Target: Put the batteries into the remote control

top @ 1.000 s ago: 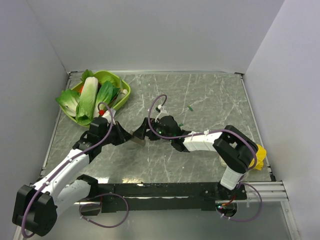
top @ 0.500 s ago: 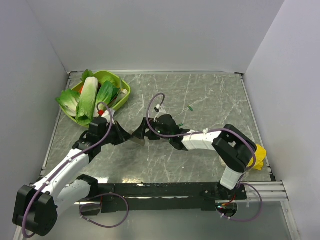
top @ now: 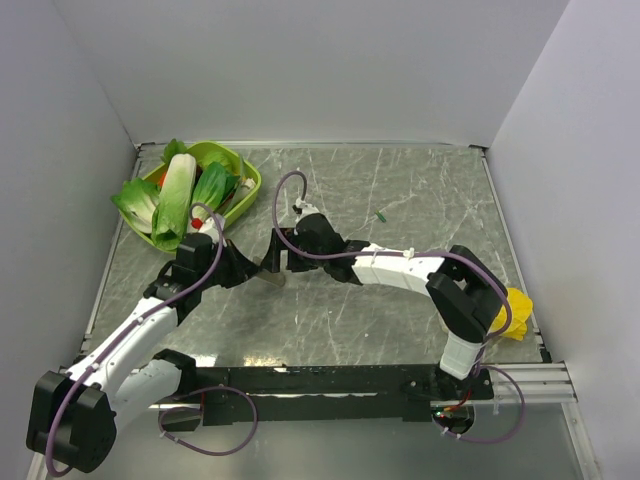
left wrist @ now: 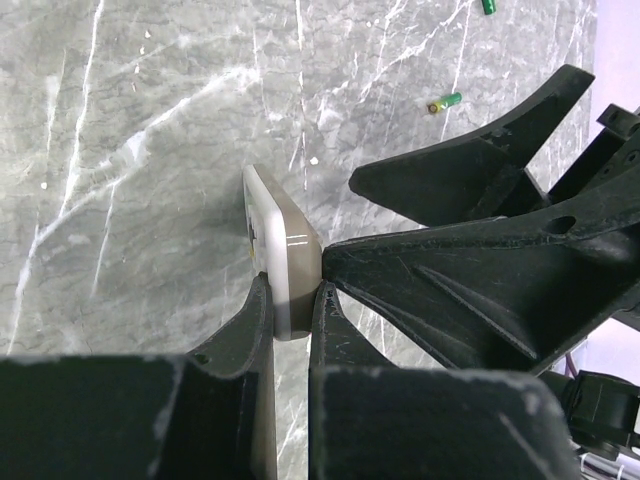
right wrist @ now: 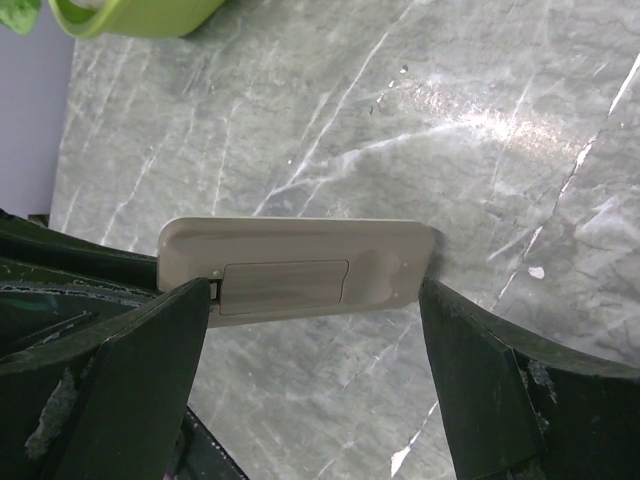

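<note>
Here, just left of centre in the overhead view, the two arms meet over a grey marble table [top: 420, 190]. The left gripper [left wrist: 290, 292] is clamped on the remote control [left wrist: 285, 255], pinching it across its thin depth, so it shows edge-on to that wrist's camera.

In the right wrist view the remote's grey-brown back faces the lens. Its battery cover [right wrist: 285, 288] looks closed, and its long axis runs left to right across mid-frame. The right gripper [right wrist: 315, 290] has its jaws spread wide, one finger at each end of the remote, so the bar lies lengthwise between them. Whether they touch it cannot be told.

The batteries [left wrist: 446, 102] lie loose on the table at the upper right of the left wrist view, well apart from both grippers. The empty right one seems better placed to fetch them.
</note>
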Controlling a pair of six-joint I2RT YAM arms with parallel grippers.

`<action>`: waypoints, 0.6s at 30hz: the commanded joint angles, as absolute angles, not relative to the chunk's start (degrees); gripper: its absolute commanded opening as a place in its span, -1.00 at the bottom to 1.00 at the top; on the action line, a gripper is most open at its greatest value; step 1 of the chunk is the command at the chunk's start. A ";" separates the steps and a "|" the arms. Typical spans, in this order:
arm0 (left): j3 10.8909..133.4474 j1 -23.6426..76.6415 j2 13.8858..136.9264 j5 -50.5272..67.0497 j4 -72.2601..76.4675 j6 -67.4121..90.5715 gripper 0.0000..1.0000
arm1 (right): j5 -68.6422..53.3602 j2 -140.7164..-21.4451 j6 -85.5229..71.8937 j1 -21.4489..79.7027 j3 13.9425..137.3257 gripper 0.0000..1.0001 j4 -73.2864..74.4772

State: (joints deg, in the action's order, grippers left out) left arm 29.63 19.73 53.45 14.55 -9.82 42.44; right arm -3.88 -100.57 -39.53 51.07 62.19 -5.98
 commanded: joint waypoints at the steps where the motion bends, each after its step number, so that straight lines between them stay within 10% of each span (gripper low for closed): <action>1: 31.46 20.92 53.09 16.61 -13.71 38.76 -0.97 | 1.93 -105.03 -35.77 51.68 63.10 0.82 5.70; 18: 32.08 20.92 52.12 11.25 -18.02 39.73 -0.97 | 3.78 -100.38 -36.65 47.64 56.52 0.80 5.71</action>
State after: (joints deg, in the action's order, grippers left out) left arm 30.68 20.51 53.08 12.69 -12.29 42.24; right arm -3.40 -99.94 -38.98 50.26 61.30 -4.89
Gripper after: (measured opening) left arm 0.107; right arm 0.904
